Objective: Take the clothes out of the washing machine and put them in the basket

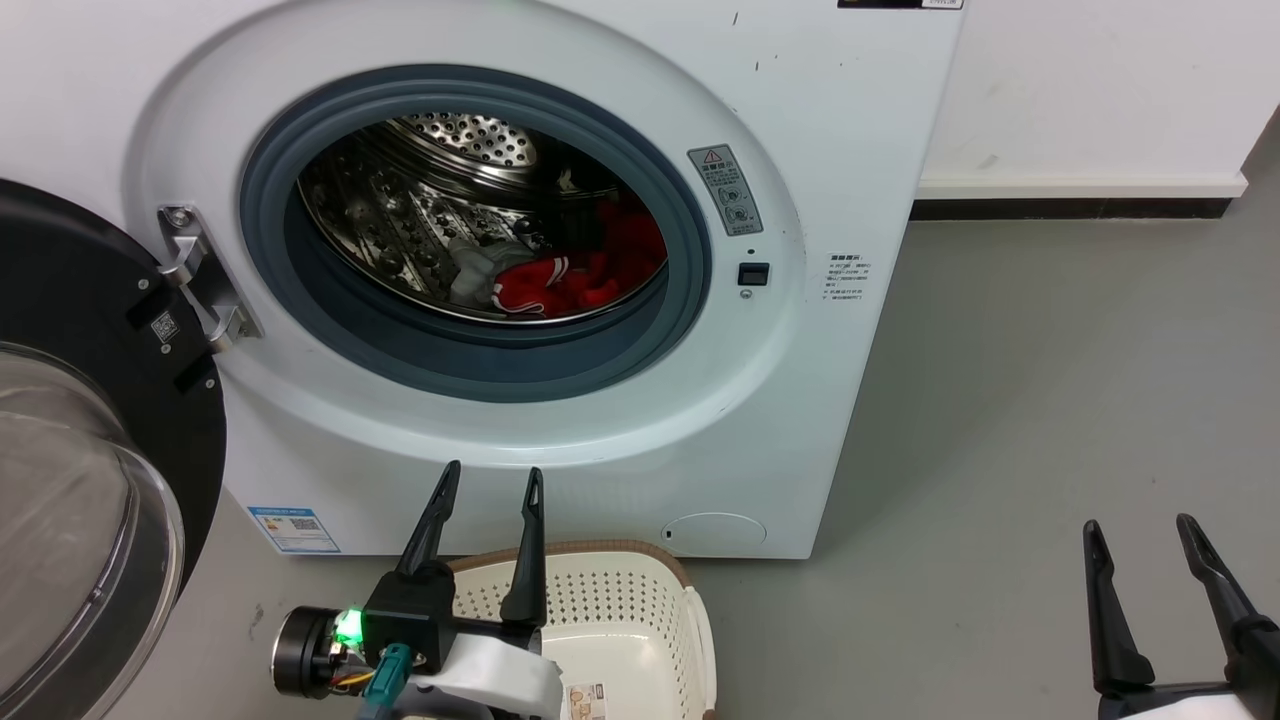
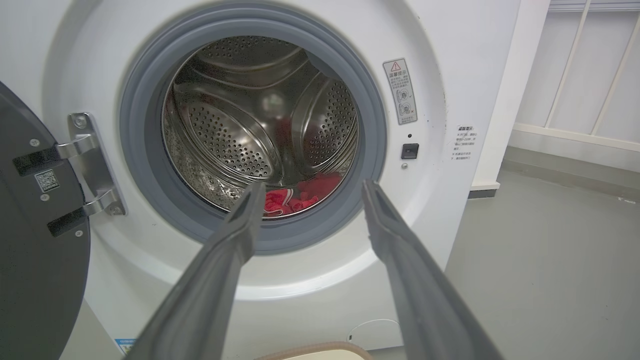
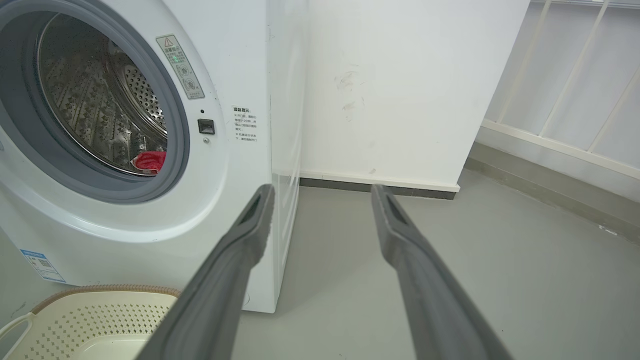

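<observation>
The white washing machine [image 1: 860, 150] stands with its door [image 1: 60, 480] swung open to the left. Red clothes [image 1: 585, 270] with white stripe trim lie at the bottom of the steel drum, beside a pale piece; the clothes [image 2: 300, 197] and clothes [image 3: 149, 162] also show in the wrist views. The cream basket [image 1: 640, 620] sits on the floor just below the porthole; the basket [image 3: 95, 315] looks empty. My left gripper [image 1: 490, 478] is open above the basket, fingers pointing at the porthole, empty. My right gripper [image 1: 1140, 530] is open over the floor at the right.
The glass door bulges out at the lower left. Grey floor [image 1: 1050, 400] stretches to the right of the machine, up to a white wall [image 1: 1100, 90] with a dark baseboard. A white railing [image 3: 575, 90] stands further right.
</observation>
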